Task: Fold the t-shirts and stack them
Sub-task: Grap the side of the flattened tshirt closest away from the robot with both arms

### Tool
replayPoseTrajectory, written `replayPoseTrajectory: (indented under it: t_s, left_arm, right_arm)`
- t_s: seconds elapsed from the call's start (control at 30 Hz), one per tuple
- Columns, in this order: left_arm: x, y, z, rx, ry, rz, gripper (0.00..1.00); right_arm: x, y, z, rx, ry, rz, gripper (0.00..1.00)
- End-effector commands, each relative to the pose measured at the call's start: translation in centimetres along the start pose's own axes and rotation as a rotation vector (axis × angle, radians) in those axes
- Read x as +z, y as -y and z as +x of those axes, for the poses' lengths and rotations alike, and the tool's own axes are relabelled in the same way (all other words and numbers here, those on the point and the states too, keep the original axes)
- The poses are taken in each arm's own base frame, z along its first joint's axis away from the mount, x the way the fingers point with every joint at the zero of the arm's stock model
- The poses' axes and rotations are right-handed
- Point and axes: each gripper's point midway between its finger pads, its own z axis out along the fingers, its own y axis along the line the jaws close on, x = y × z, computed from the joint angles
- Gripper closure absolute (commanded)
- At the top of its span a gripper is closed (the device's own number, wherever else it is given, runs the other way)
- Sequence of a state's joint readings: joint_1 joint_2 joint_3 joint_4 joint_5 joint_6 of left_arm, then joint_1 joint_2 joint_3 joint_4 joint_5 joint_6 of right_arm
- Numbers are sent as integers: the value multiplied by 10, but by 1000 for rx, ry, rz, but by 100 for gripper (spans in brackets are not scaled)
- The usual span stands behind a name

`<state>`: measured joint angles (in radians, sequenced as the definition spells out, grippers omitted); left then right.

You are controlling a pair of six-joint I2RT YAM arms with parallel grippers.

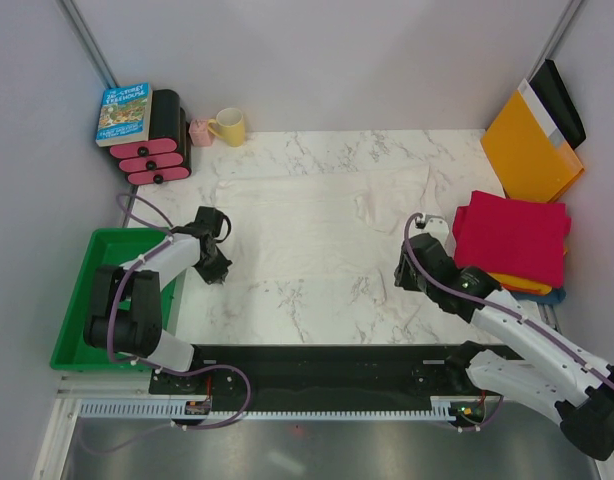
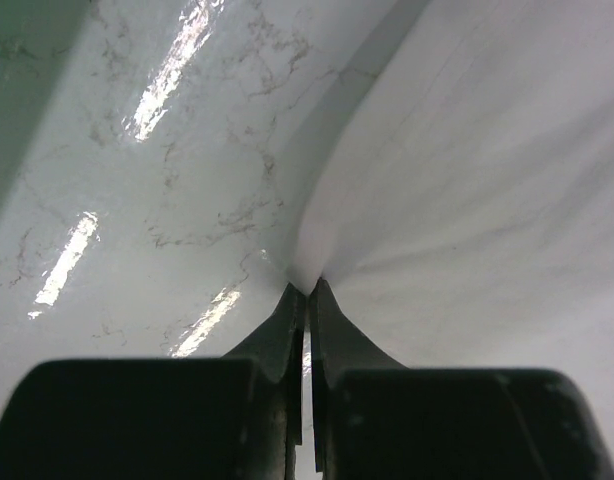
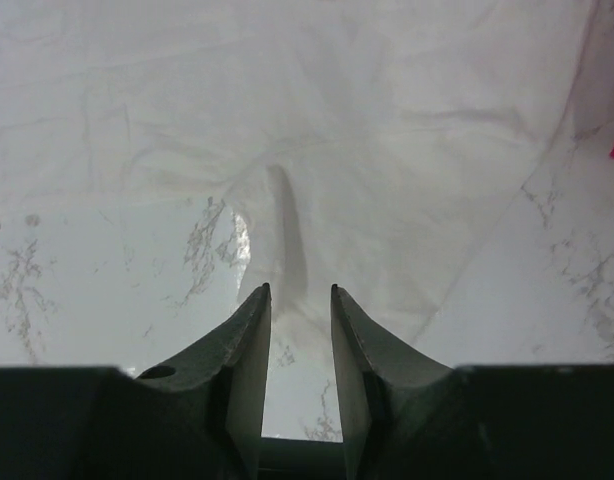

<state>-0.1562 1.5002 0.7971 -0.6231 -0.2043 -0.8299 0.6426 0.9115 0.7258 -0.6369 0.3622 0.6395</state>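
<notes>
A large white t-shirt [image 1: 307, 225] lies spread and wrinkled across the middle of the marbled table. My left gripper [image 1: 220, 275] is at its near left edge. In the left wrist view the left gripper [image 2: 308, 285] is shut on a pinch of the white t-shirt [image 2: 487, 180]. My right gripper [image 1: 409, 278] is at the shirt's near right edge. In the right wrist view the right gripper [image 3: 299, 290] stands open, its tips over the edge of the white t-shirt [image 3: 367, 130]. At the right, a folded red t-shirt [image 1: 512, 235] tops an orange t-shirt [image 1: 517, 283] and a dark blue t-shirt [image 1: 557, 296].
A green bin [image 1: 77, 300] sits off the table's left edge. At the back left are a book [image 1: 124, 112] on a black and pink drawer unit [image 1: 157, 150], a pink cup [image 1: 200, 132] and a yellow mug [image 1: 230, 126]. An orange-yellow envelope [image 1: 532, 150] leans at the back right.
</notes>
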Motion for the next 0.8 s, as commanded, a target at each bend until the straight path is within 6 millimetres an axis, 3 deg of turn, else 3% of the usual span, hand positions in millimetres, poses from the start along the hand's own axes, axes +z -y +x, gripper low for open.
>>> replayPoseTrajectory:
  t_s: [0.0,0.13,0.23,0.47,0.77]
  left_arm:
    - [6,-11,11,-10,-28,-26,98]
    - [2,-6,12,-12,-41,5,98]
    - [1,-3,13,-12,-48,20,98]
    - [-3,1,12,5,-50,46,98]
    - [-13,7,6,25,-26,85,98]
  right_arm:
    - [-10,-3,51,61,-132,2,62]
    - [-11,4,94,113,-203,51,59]
    - [-10,4,111,213,-227,80,57]
    - [3,25,109,290,-132,196,50]
    - [16,19,112,322,-133,250,48]
